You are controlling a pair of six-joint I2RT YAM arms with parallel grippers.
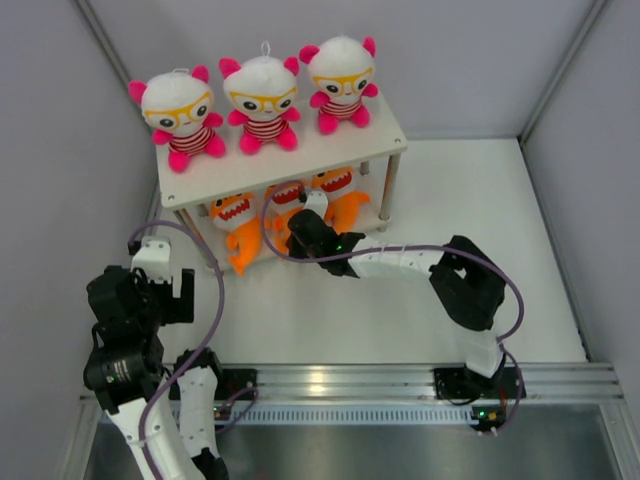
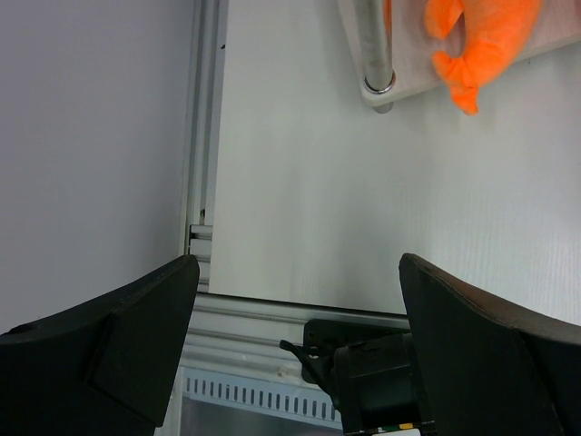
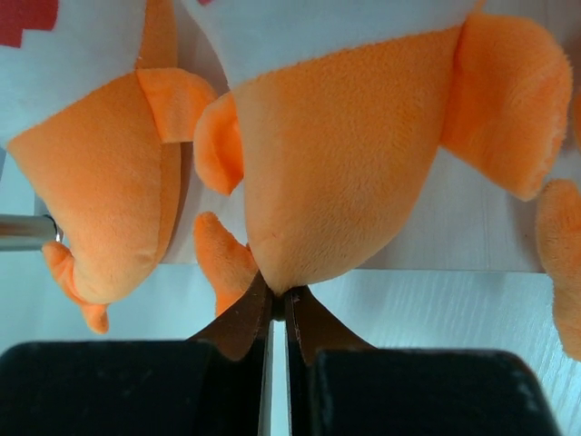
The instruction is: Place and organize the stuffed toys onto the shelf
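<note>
Step, by my read: last tidy-up of lower tier, all toys on the shelf (image 1: 300, 160) already. R gripper (image 3: 277, 298) has its jaws all but closed, pinching the tail end of the middle shark (image 3: 345, 154) at the near edge of the lower board. L gripper (image 2: 298, 272) is wide open, empty, parked near-left, well apart from the shelf. Next move prob. calls for seating the shark farther in, square w/ its neighbours, then letting go & backing out straight w/o dragging it. Count: 3 bears (image 1: 262, 100) in a row on top board; 3 sharks below, i.e. left shark (image 1: 235, 225), middle, right shark (image 1: 342, 195). 6 total.
</note>
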